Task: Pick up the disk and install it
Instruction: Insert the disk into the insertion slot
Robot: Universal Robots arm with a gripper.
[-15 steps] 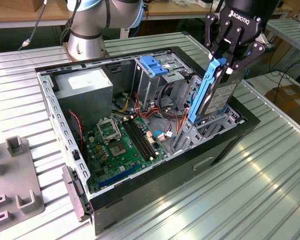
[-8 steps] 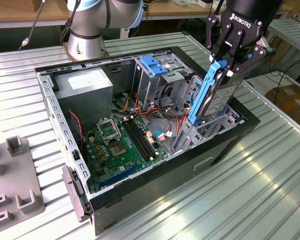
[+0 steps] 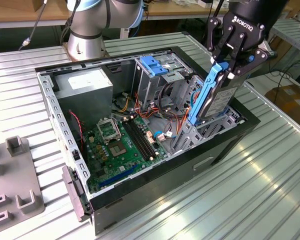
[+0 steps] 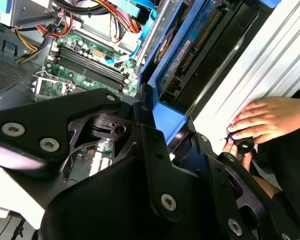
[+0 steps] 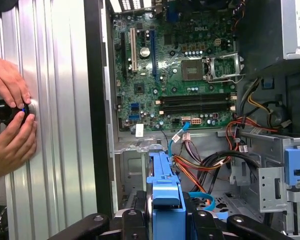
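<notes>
Disk, flat black hard drive with blue plastic rails (image 3: 216, 97), standing near-upright, lower end sitting in metal drive bay at open black computer case's (image 3: 155, 182) end on exterior view's right. Black gripper (image 3: 229, 65) reaching down from above, fingers clamping Disk's upper end. Case holding green motherboard (image 3: 122, 142) and grey power-supply box (image 3: 85, 85). Person's hands (image 5: 10, 120) resting on ribbed metal bench (image 3: 230, 200) beside case.

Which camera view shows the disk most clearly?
The exterior view: most of the disk shows, standing on edge in the gripper over the computer case. The second wrist view shows part of one face; the first wrist view shows the disk edge-on.
</notes>
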